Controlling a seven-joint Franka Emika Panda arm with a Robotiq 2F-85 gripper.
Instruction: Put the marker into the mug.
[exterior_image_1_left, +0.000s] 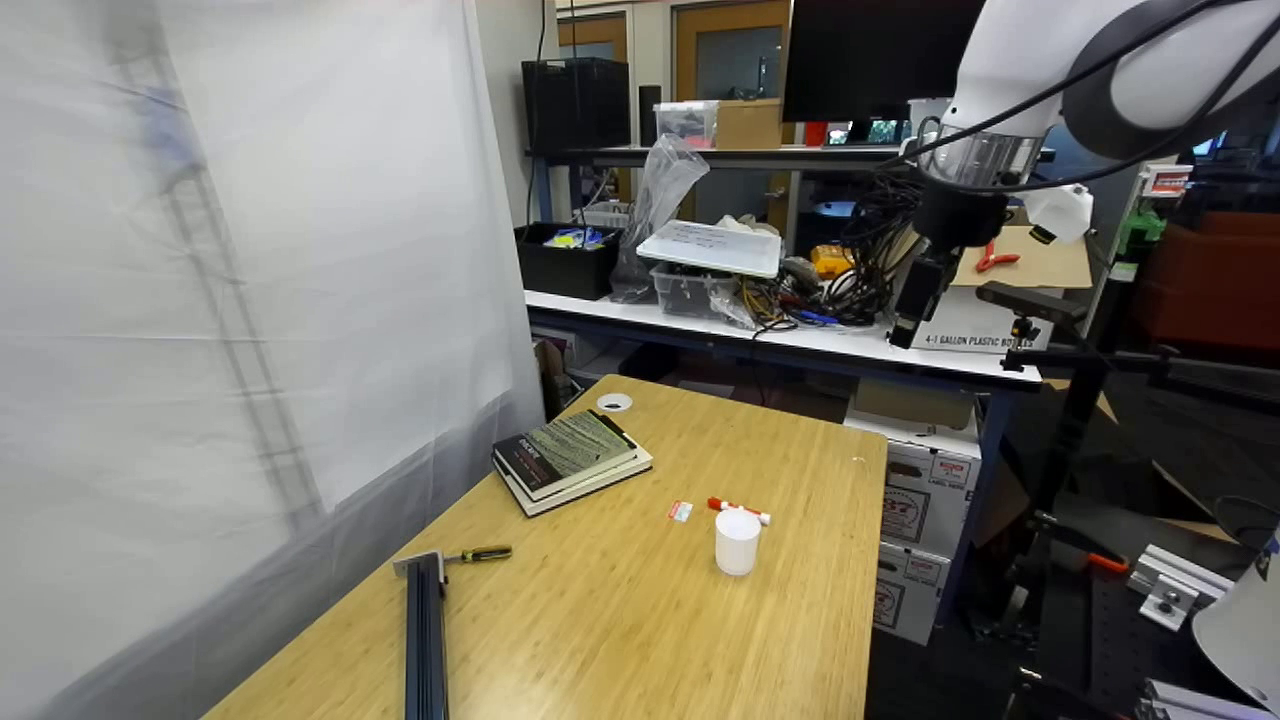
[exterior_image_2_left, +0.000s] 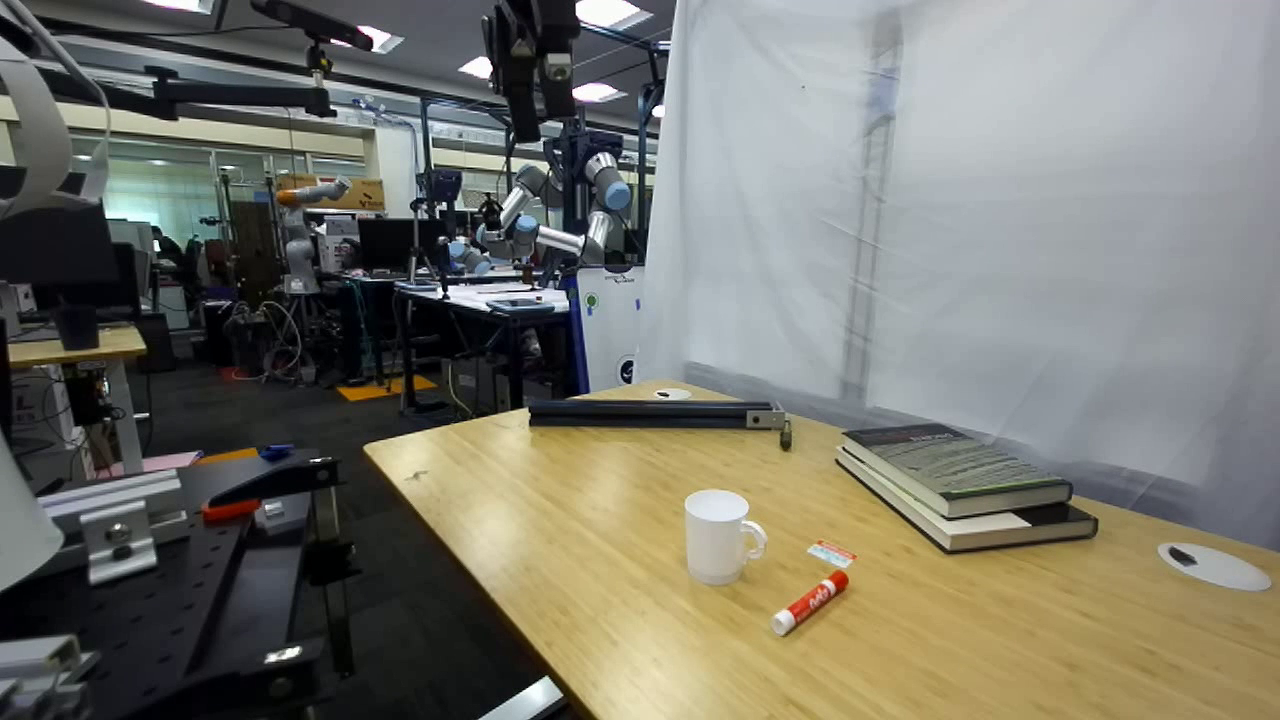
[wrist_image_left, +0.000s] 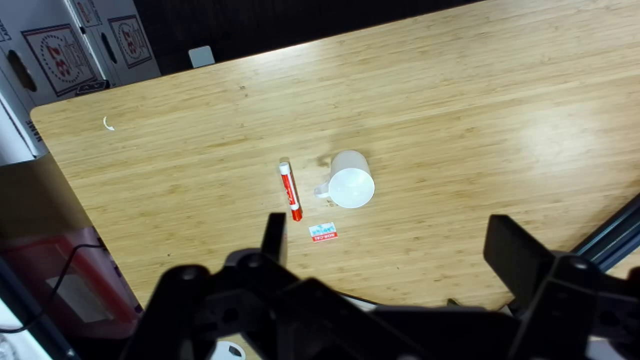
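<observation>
White mug (exterior_image_2_left: 714, 540) standing on wooden table (exterior_image_2_left: 600, 500), red Expo marker (exterior_image_2_left: 811, 603) lying nearby, Robotiq gripper (wrist_image_left: 390, 240) hanging above, fingers (wrist_image_left: 515, 257) standing wide apart.

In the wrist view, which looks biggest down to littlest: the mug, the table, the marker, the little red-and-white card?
1. Table
2. Mug
3. Marker and card: too close to rank; the marker's longer, but the card's wider.
</observation>
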